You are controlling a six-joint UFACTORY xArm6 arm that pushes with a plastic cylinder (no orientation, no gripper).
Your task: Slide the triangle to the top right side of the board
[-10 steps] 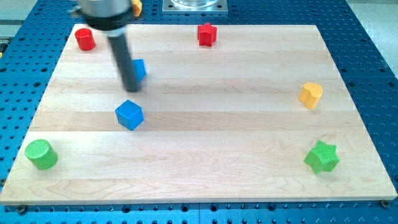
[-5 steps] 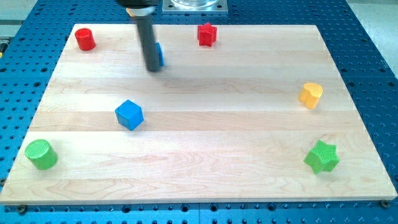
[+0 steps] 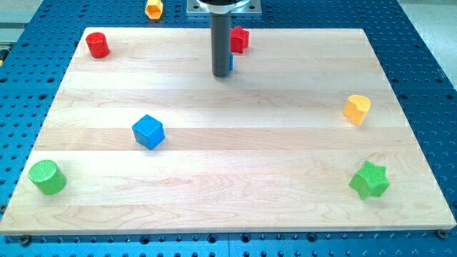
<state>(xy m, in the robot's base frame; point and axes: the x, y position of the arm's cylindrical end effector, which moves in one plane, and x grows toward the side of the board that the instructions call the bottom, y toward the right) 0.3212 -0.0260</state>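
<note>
My tip (image 3: 222,73) rests on the board near the view's top centre. A small blue block (image 3: 230,63), the triangle, is almost hidden behind the rod; only a thin blue sliver shows on the rod's right side. It sits just below and left of the red star (image 3: 239,38). Whether the tip touches the blue block cannot be told.
A blue cube (image 3: 148,131) lies left of centre. A red cylinder (image 3: 98,45) is at the top left, a green cylinder (image 3: 46,177) at the bottom left. A yellow heart (image 3: 356,109) is at the right, a green star (image 3: 369,180) at the bottom right. A yellow block (image 3: 153,8) lies off the board at the top.
My tip has moved to the right and slightly up, from the upper left to the top centre. The small blue block has slid with it towards the red star.
</note>
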